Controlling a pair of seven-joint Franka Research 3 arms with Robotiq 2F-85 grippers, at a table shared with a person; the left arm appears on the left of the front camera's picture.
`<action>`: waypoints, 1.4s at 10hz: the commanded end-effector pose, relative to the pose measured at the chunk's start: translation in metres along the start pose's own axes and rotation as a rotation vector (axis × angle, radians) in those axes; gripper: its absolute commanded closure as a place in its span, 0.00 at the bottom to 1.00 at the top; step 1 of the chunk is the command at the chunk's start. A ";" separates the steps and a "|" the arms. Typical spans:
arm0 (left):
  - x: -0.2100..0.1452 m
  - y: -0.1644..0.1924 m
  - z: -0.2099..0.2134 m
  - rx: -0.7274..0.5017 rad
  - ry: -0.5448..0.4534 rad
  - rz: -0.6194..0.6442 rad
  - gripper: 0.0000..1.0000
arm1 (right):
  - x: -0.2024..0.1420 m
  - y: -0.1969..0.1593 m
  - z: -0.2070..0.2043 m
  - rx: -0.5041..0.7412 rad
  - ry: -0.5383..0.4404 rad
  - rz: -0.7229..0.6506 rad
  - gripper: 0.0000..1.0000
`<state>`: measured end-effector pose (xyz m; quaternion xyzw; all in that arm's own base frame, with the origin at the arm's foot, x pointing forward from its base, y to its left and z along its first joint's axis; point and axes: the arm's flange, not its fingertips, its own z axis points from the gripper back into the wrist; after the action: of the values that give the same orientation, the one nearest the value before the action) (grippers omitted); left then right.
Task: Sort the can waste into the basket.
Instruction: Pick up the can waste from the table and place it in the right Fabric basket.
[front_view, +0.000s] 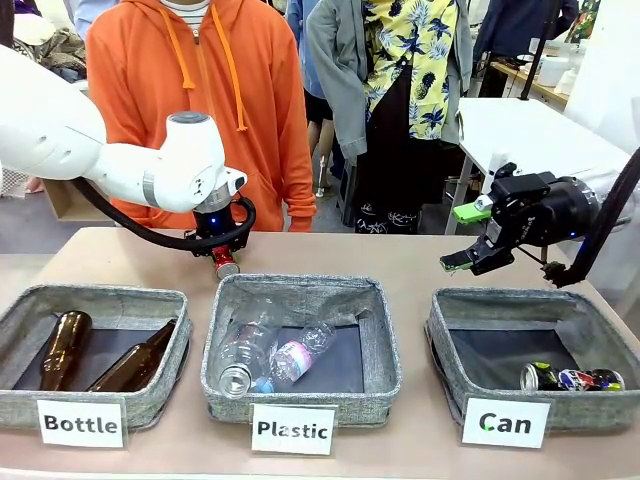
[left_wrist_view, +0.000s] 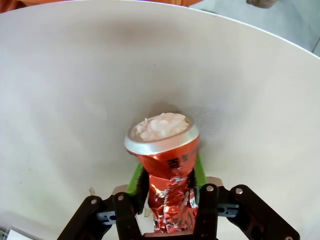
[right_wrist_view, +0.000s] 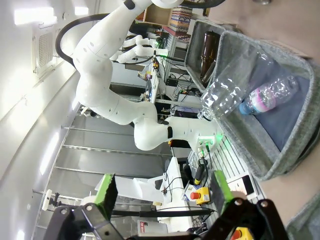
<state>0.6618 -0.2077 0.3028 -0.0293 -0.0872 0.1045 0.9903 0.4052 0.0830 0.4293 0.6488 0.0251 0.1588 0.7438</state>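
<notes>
Left gripper (left_wrist_view: 170, 200): fingers pinching the red can (left_wrist_view: 167, 165) at its crushed waist, over the table (left_wrist_view: 60, 100) behind the Plastic basket (front_view: 300, 385). Right gripper (front_view: 468, 238): fingers spread, empty, above the Can basket (front_view: 445, 345), where the dark can (front_view: 570, 378) lies. Judgement: can light, thin-walled, slick and irregular; the narrow waist below the stiff rim gives the best hold.

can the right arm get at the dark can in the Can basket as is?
Probably yes. The right gripper hangs open and empty just above the Can basket, and the dark can lies uncovered at the basket's front right, with nothing on top of it.
</notes>
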 end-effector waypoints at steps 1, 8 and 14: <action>-0.001 0.004 -0.001 -0.001 0.008 -0.015 0.97 | 0.000 0.002 0.002 0.000 0.012 0.014 0.00; -0.035 0.038 0.070 -0.165 0.038 -0.266 1.00 | 0.000 0.002 0.002 0.000 0.012 0.014 0.00; -0.169 0.165 0.198 -0.481 -0.150 -1.377 1.00 | 0.000 0.002 0.002 0.000 0.012 0.014 0.00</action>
<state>0.4491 -0.1446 0.4787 -0.1205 -0.1524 -0.3819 0.9035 0.4053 0.0827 0.4295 0.6487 0.0248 0.1589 0.7438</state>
